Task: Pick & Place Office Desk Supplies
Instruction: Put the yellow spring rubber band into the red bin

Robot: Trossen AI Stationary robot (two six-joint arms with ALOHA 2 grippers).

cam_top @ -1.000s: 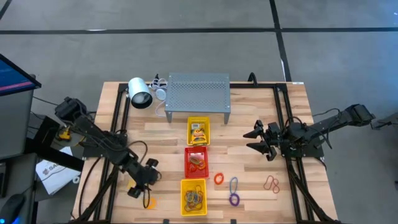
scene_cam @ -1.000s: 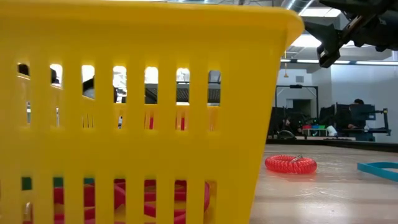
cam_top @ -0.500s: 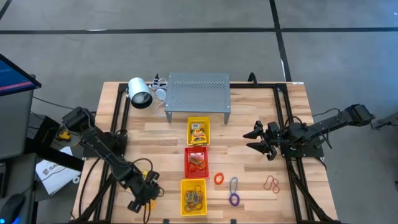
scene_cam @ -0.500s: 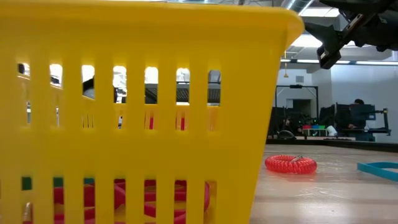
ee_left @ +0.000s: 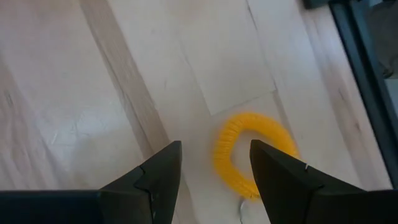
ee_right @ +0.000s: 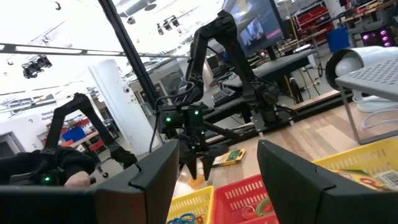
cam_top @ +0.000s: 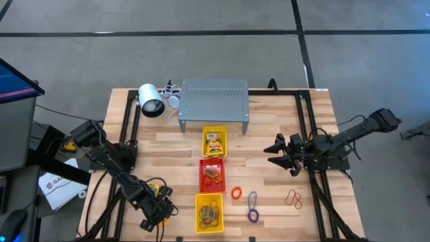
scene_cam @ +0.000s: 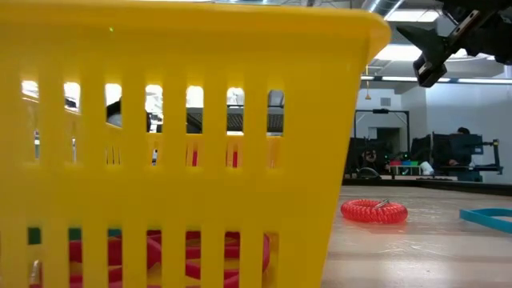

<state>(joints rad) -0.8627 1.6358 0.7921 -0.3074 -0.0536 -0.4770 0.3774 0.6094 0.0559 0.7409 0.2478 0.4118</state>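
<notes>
2 dark jointed arms trailing black cables (each hand ends in 2 tapered black fingers (ee_left: pixel 155 180)).

A pale wooden plank worktop (cam_top: pixel 181 151) with a black metal frame stands on a smooth grey floor (cam_top: pixel 201 54) crossed by dark lines. To one side, a monitor (cam_top: pixel 13 79) glows blue. At tabletop level, the room beyond is a wide, bright workshop: white walls (scene_cam: pixel 464 104), ceiling strip lights (scene_cam: pixel 400 54), and distant desks crowded with screens and equipment (scene_cam: pixel 448 152). Further off, a thick white pillar (ee_right: pixel 115 99) rises toward exposed ceiling rails, and a large wall screen (ee_right: pixel 252 25) hangs high.
</notes>
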